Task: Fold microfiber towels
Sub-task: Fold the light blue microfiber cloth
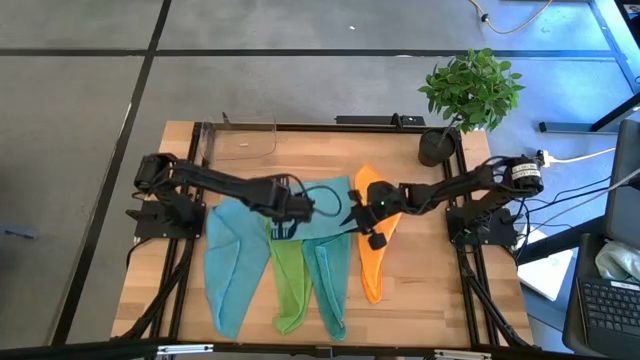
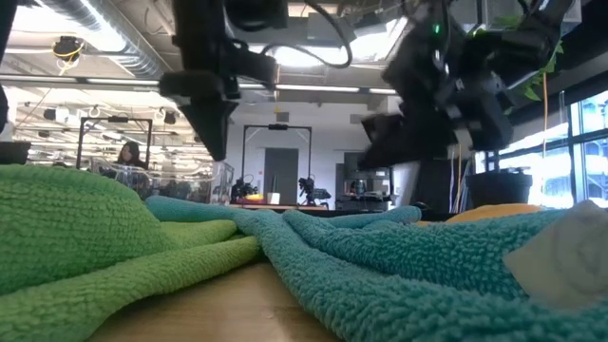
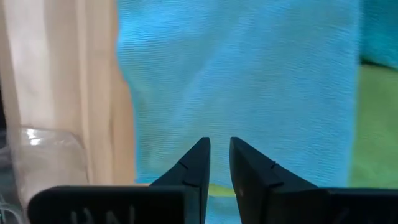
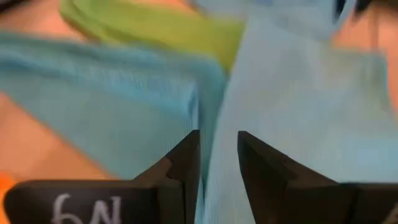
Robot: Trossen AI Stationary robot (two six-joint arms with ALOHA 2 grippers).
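Microfiber towels lie fanned across the middle of the wooden table (image 1: pixel 400 290): a light blue towel (image 1: pixel 232 265) on the left, then a lime green towel (image 1: pixel 288 280), a teal towel (image 1: pixel 328 280) and an orange towel (image 1: pixel 374 265) on the right, the teal towel's upper part spread flat under the two arms. The left gripper (image 1: pixel 300 207) hangs over the top of the blue and green cloths, its fingers a narrow slit apart with nothing visibly between them. The right gripper (image 1: pixel 357 216) hovers close by at the top of the teal and orange towels, fingers parted slightly wider; whether cloth is pinched there is unclear. A potted plant (image 1: pixel 468 95) stands at the table's far right corner, a clear plastic container (image 1: pixel 245 138) at the far left.
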